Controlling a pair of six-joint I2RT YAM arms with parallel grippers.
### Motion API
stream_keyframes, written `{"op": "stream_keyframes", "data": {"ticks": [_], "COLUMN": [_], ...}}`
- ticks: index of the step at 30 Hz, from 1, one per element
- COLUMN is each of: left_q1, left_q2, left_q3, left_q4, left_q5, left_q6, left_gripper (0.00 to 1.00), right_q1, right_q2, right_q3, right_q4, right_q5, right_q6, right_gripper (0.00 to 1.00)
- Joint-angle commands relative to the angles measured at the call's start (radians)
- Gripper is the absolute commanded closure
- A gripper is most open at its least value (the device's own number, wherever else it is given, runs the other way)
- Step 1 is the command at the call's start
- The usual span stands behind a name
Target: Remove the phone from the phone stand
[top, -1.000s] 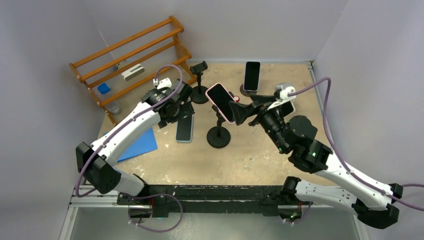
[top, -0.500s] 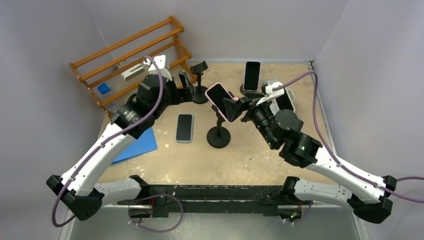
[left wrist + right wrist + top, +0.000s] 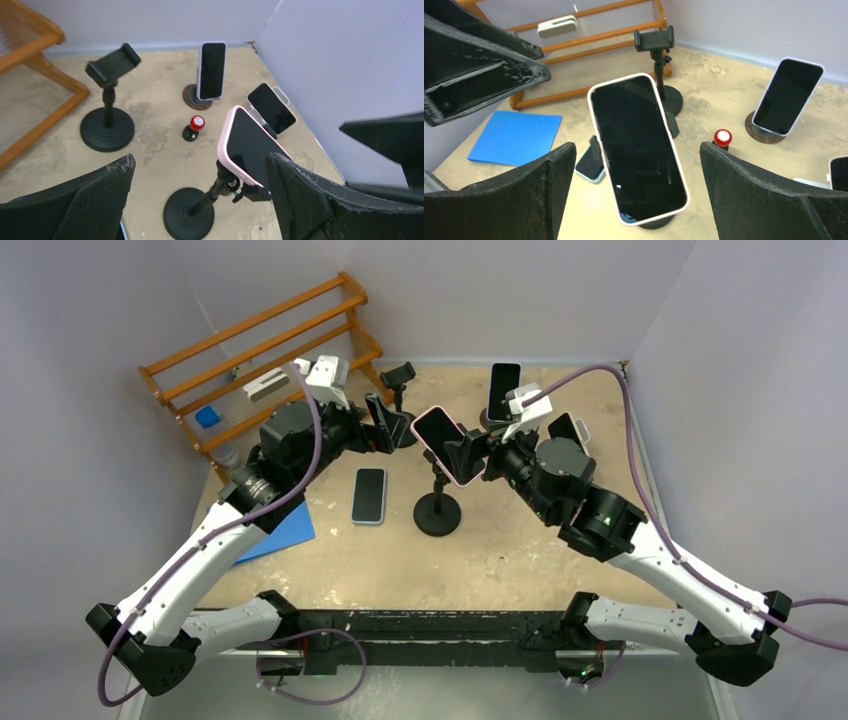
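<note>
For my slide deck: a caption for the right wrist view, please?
Open right gripper frames the pink-cased phone on its stand, left gripper opposite.

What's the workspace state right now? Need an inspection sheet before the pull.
Surface: tan table, mottled.
Job's things: pink-cased phone held tilted on the black phone stand, centre.
Clutter: empty stand; phone on round base; flat phone; propped phone at the right edge; red-capped knob; blue sheet.
Grippers: left gripper open, short of the phone; right gripper open, fingers still short of the phone, gaps visible.
Cables: purple cables arch over both arms, touching no phone.
Surroundings: wooden rack back left, holding small items; grey walls.
</note>
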Motion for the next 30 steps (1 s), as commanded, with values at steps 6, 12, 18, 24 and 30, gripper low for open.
{"op": "stream_keyframes", "data": {"ticks": [6,12,18,24,30], "left_q1": [0.006,0.005,0.006,0.005,0.004], "left_q2": [-0.059,-0.109,-0.115,-0.130,-0.136], "left_q3": [-0.063,-0.179,-0.200,-0.209,-0.213], "left_q4": [0.118,0.223,0.225,0.227,0.230], "left_q5": [0.180,0.244,0.262,0.261,0.273], "left_q6": [0.006,0.037,0.042,0.038,0.030], "left_gripper": [0.00,0.00,0.00,0.00,0.00], "right_q1": [-0.149,-0.186,-0.219,-0.248,-0.251], "right_q2": [-0.017,0.024,0.066,0.090,0.126], "right_q3": [0.028,0.037,0.033,0.049,0.048], "right_q4": [-0.100,-0.114,-0.110,-0.113,-0.106], "right_q5": [-0.298,-0.337,-0.352,-0.382,-0.420], "right_q6": [-0.013,-0.022,-0.022,-0.023,-0.026], "right_gripper": [0.02,0.01,0.01,0.01,0.01]}}
